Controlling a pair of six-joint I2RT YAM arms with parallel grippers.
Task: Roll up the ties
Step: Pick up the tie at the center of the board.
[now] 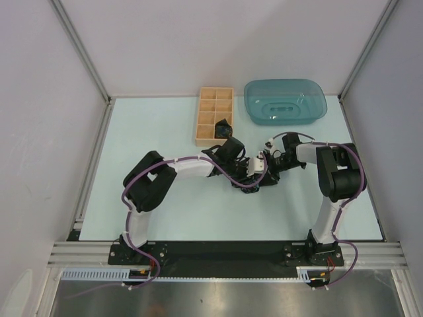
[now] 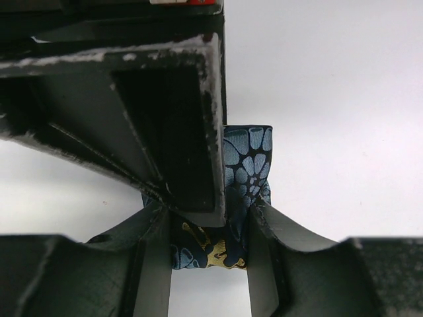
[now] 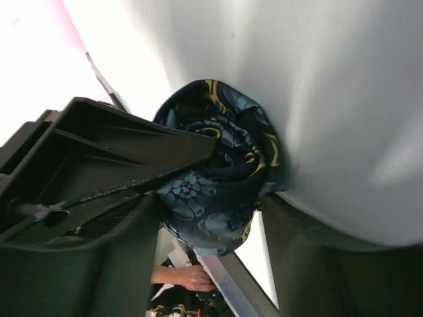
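One tie is a compact dark roll with blue and yellow pattern. It shows in the left wrist view (image 2: 248, 165) and in the right wrist view (image 3: 218, 178), where its coiled end faces the camera. My left gripper (image 2: 210, 231) is shut on the roll from both sides. My right gripper (image 3: 211, 211) is closing on it, and one of its fingers (image 2: 165, 132) crosses the left wrist view. In the top view the two grippers, left (image 1: 246, 168) and right (image 1: 264, 164), meet at the table's middle and hide the roll. A second rolled tie (image 1: 223, 129) sits in a box compartment.
The compartmented wooden box (image 1: 215, 105) stands at the back centre, just behind the left arm's wrist. A teal plastic tray (image 1: 285, 100) lies open side up to its right. Metal frame rails border the table. A person's hand (image 3: 192, 276) shows beyond the table edge.
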